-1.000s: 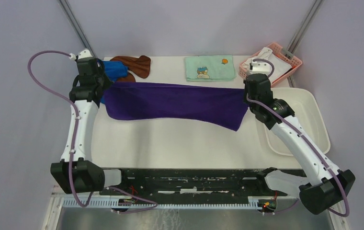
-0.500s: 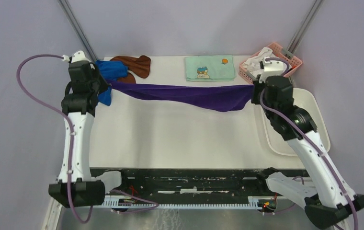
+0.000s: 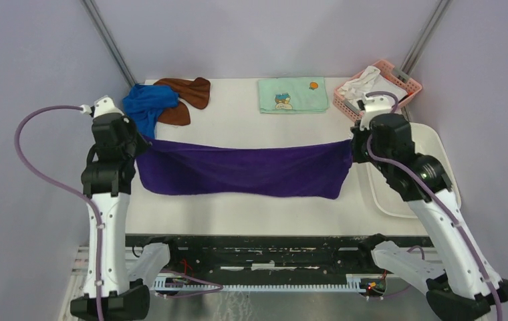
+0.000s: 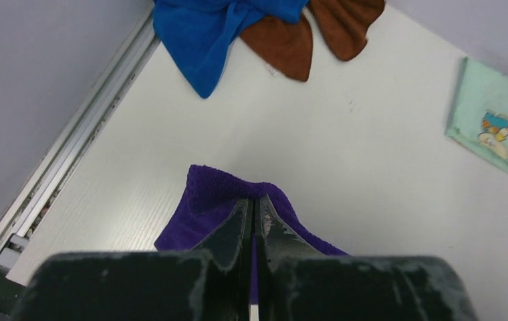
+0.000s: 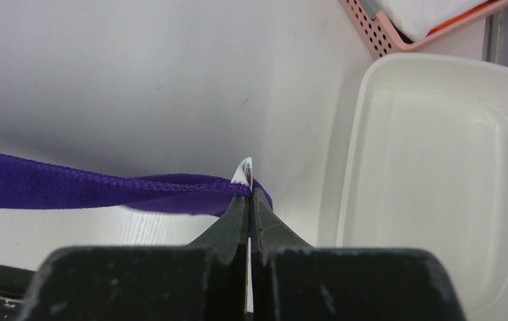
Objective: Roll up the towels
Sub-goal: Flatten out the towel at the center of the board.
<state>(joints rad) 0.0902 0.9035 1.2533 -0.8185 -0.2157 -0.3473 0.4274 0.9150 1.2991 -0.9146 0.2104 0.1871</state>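
Note:
A dark purple towel hangs stretched between both arms above the middle of the table. My left gripper is shut on its left top corner. My right gripper is shut on the right top corner, beside a small white label. The towel's lower edge droops toward the table's front. A royal blue towel lies crumpled at the back left, overlapping a rust-brown towel. Both also show in the left wrist view, the blue towel and the brown towel.
A pale green cartoon-print towel lies flat at the back centre. A pink basket holding white cloth stands at the back right. A white tray sits along the table's right edge, just right of my right gripper.
Both arms have drawn back toward the table's front with the purple towel. It hung bunched and taut at the back; now it hangs spread as a wide sheet.

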